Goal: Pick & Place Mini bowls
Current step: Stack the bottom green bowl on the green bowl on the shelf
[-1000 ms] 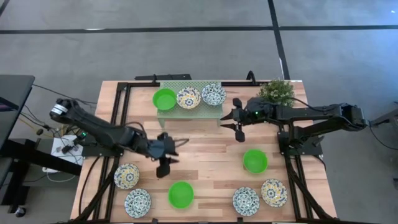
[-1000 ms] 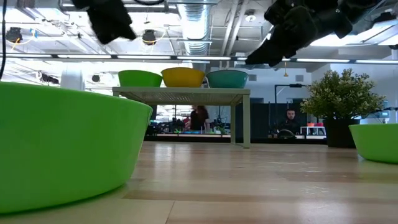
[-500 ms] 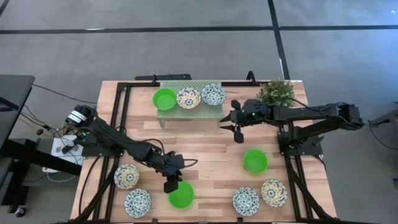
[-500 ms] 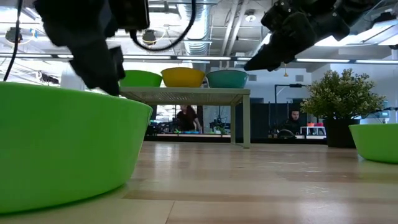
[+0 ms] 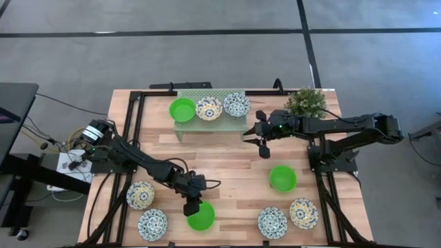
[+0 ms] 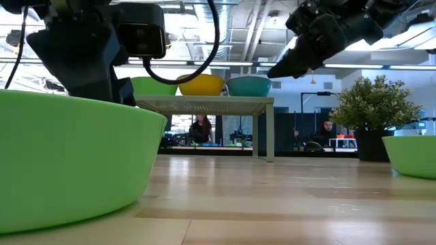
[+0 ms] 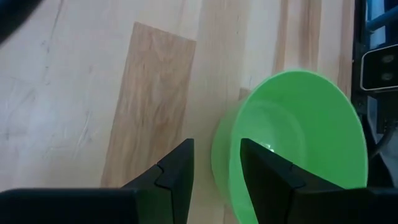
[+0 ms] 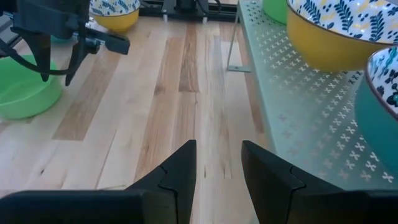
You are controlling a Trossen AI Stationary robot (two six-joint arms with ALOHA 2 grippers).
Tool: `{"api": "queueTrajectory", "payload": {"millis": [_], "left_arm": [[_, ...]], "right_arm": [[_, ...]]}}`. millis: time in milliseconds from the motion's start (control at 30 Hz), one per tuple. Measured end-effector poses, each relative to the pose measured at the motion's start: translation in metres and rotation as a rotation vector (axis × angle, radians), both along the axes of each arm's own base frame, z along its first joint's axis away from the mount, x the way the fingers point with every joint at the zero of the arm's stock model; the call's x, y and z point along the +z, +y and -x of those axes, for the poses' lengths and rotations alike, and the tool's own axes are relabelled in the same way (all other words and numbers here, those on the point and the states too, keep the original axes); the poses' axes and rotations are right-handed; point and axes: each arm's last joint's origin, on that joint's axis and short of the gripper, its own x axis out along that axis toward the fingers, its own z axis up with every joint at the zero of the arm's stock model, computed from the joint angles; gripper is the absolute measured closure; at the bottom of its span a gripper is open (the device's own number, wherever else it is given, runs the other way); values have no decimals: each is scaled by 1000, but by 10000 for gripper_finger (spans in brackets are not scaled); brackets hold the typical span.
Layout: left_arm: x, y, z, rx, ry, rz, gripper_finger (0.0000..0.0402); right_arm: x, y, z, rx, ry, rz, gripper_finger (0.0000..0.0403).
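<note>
A plain green mini bowl (image 5: pixel 201 216) sits on the table near its near edge. My left gripper (image 5: pixel 191 206) is open at that bowl's left rim (image 7: pixel 221 155), one finger outside the wall and one over the hollow; whether they touch it, I cannot tell. My right gripper (image 5: pixel 255 133) hangs open above the table just off the right end of the pale green mesh rack (image 5: pixel 189 126). On the rack stand three bowls: green (image 5: pixel 182 109), yellow-blue floral (image 5: pixel 209 108) and blue floral (image 5: pixel 236 105). Another green bowl (image 5: pixel 282 178) rests on the table's right half.
Floral bowls stand along the near edge: two on the left (image 5: pixel 140 195), (image 5: pixel 153 224) and two on the right (image 5: pixel 272 222), (image 5: pixel 304 213). A small potted plant (image 5: pixel 306 102) stands at the far right corner. Bare wood lies between the rack and the near bowls.
My left gripper has moved toward the table's near edge, a little rightward and down, from mid-table to the rim of the near green bowl, where its open fingers now straddle the wall. The bowls have stayed where they were.
</note>
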Motion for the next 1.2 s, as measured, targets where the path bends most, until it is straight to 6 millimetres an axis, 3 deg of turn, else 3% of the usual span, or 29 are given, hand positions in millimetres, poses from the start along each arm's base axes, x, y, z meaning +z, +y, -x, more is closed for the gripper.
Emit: {"api": "queueTrajectory", "payload": {"millis": [200,500,600,733,867,1033,1200], "left_arm": [[-1,-3,1,-24,8,14,285],[-6,-5,2,-46,34,20,384],[1,-3,2,-42,12,24,392],[23,8,6,20,-46,9,392],[61,34,19,184,-121,-34,393],[114,68,47,400,-319,-137,392],[149,97,79,558,-463,-211,394]], "right_arm": [[0,0,0,0,1,0,280],[0,0,0,1,0,0,280],[0,0,0,1,-1,0,280],[1,0,0,1,-5,1,280],[1,0,0,1,-6,1,280],[2,0,-1,2,-20,6,280],[2,0,-1,2,-27,7,280]]}}
